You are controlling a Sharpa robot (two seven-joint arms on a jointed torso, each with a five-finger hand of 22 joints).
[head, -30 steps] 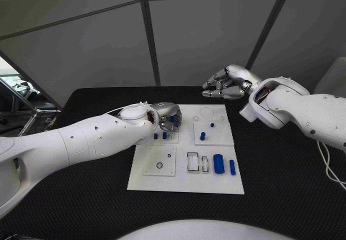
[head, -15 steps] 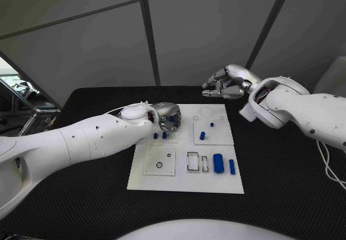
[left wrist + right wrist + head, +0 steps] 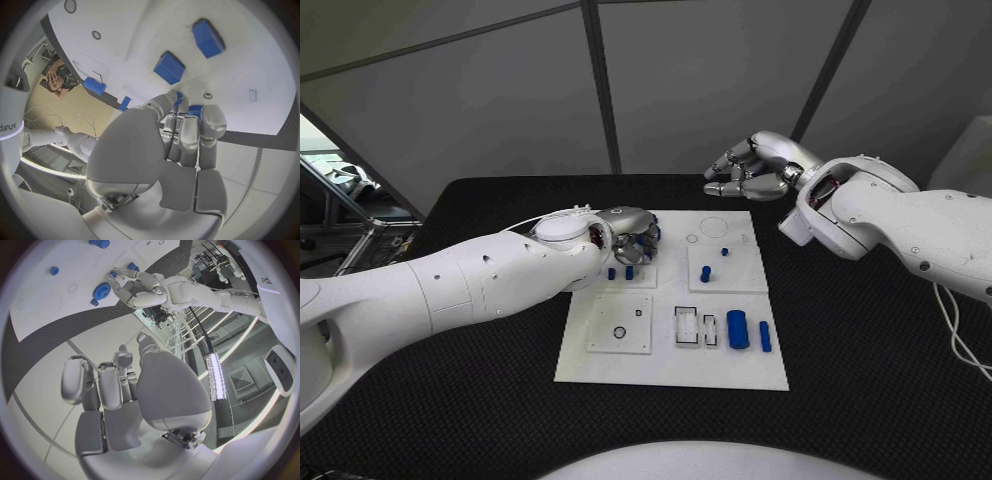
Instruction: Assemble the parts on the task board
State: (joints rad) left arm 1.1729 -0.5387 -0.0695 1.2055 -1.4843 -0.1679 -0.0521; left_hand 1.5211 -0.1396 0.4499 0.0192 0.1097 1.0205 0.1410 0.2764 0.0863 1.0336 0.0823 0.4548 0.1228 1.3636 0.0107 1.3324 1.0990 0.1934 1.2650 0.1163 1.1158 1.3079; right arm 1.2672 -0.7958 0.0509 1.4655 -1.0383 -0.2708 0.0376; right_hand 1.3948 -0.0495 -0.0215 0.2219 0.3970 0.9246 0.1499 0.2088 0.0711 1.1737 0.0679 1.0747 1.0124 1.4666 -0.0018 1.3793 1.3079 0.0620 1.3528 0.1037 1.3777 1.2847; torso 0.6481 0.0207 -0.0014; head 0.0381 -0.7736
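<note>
Little has changed over the last second: the left hand (image 3: 633, 237) stays low over the far-left part of the task board (image 3: 669, 372), fingers curled on a small blue part (image 3: 194, 108), shifted only slightly. The right hand (image 3: 754, 170) remains raised beyond the board's far edge, fingers curled, empty. Judged: insertion still pending.
</note>
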